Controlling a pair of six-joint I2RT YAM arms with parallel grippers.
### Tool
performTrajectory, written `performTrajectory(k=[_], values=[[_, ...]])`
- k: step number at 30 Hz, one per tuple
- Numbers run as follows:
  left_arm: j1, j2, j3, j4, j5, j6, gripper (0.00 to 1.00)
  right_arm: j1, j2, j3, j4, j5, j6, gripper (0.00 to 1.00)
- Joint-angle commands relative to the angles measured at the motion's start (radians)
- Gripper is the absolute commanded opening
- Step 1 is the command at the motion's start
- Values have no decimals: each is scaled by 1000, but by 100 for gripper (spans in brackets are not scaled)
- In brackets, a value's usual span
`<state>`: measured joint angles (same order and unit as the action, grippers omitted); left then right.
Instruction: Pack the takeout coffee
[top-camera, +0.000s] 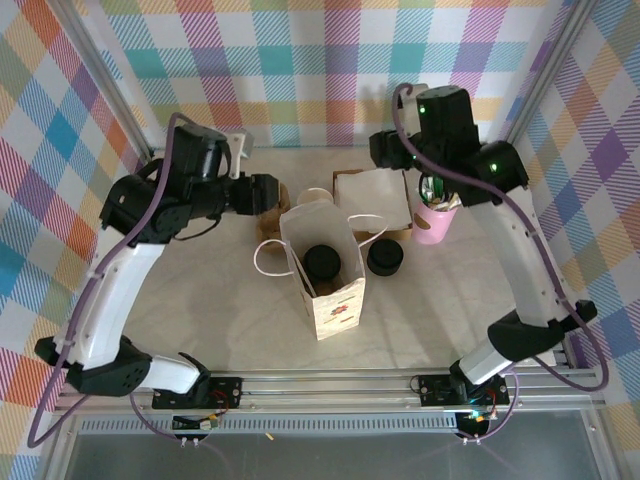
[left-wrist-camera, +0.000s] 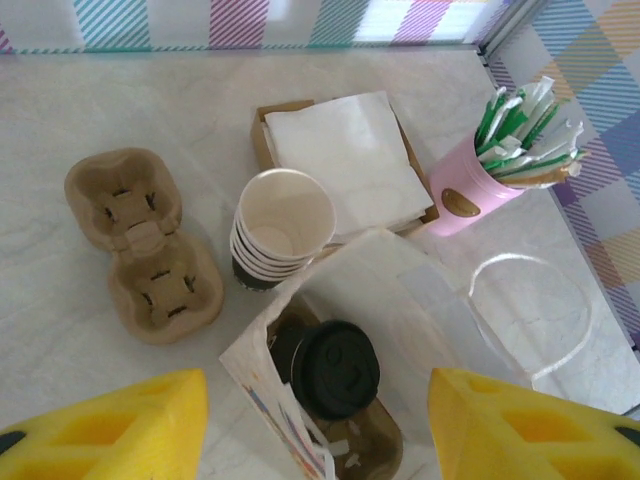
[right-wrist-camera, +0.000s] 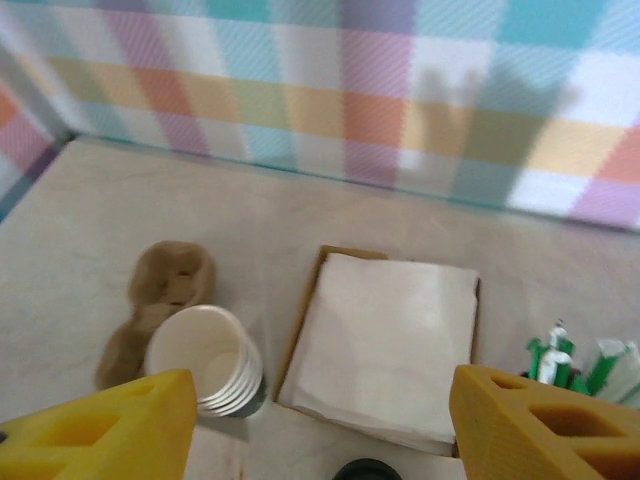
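The takeout coffee (left-wrist-camera: 335, 368), a cup with a round black lid, stands inside the open white paper bag (left-wrist-camera: 400, 300), on a brown cardboard carrier in the bag's bottom. In the top view the coffee's lid (top-camera: 322, 262) shows through the mouth of the bag (top-camera: 338, 300) at the table's middle. My left gripper (left-wrist-camera: 318, 430) hangs open above the bag, one yellow finger on each side, nothing between them. My right gripper (right-wrist-camera: 322, 430) is open too, over the napkins (right-wrist-camera: 385, 345), holding nothing.
A stack of lidless white cups (left-wrist-camera: 283, 225) and a cardboard cup carrier (left-wrist-camera: 145, 245) sit left of the bag. A tray of napkins (top-camera: 372, 200), a pink cup of straws (top-camera: 432, 222) and a stack of black lids (top-camera: 384, 258) stand behind and right of it.
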<state>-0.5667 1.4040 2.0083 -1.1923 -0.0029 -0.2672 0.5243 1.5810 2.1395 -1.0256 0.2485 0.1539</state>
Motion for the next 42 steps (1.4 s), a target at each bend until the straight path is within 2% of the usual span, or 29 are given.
performTrajectory(k=[1, 4, 10, 24, 33, 42], values=[[33, 82, 47, 58, 57, 14, 60, -52, 56, 40, -57, -89, 107, 70], [48, 132, 57, 93, 87, -6, 61, -86, 130, 55, -89, -133, 127, 73], [67, 195, 34, 135, 104, -22, 65, -92, 258, 39, -87, -151, 153, 76], [147, 160, -201, 335, 145, -21, 70, -106, 539, 45, -32, -174, 176, 77], [220, 180, -322, 485, 300, -51, 68, -106, 650, 46, -27, -176, 191, 77], [231, 288, -265, 501, 388, -70, 68, -105, 747, 85, -34, -171, 184, 78]])
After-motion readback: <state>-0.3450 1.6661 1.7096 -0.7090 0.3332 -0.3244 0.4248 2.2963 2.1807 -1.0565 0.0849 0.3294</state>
